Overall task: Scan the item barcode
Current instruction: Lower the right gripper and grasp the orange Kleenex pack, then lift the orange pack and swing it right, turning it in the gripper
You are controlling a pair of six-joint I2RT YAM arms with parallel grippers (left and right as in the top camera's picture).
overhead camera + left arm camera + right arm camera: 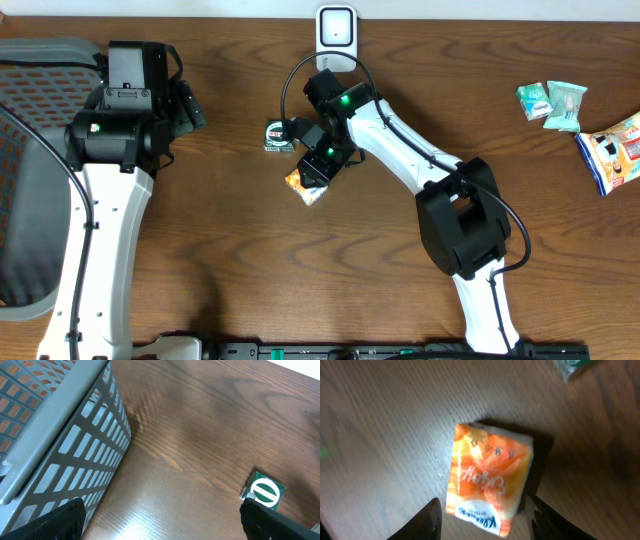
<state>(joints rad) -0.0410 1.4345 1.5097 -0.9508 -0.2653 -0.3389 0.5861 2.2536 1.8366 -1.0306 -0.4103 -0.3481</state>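
Packet: orange packet (490, 480) is lying flat on the table (250, 260) near its middle, printed face up; no barcode is showing on this face.
Long axis: it is running away from the right wrist camera, so the narrow width is sitting across the jaws.
Right gripper (485, 515): it is hovering directly over the packet, fingers parted just outside each long edge and not visibly pinching it.
Neighbour: a small green-and-white item (275, 135) is lying just beside the packet on its far side.
Scanner: the white scanner (336, 30) is standing at the far table edge, beyond the packet.
Nearer arm: the right; the left gripper (192, 112) is hanging spread wide and empty by the grey basket (60, 435), well apart.
Coming move: probably closing across the narrow width.
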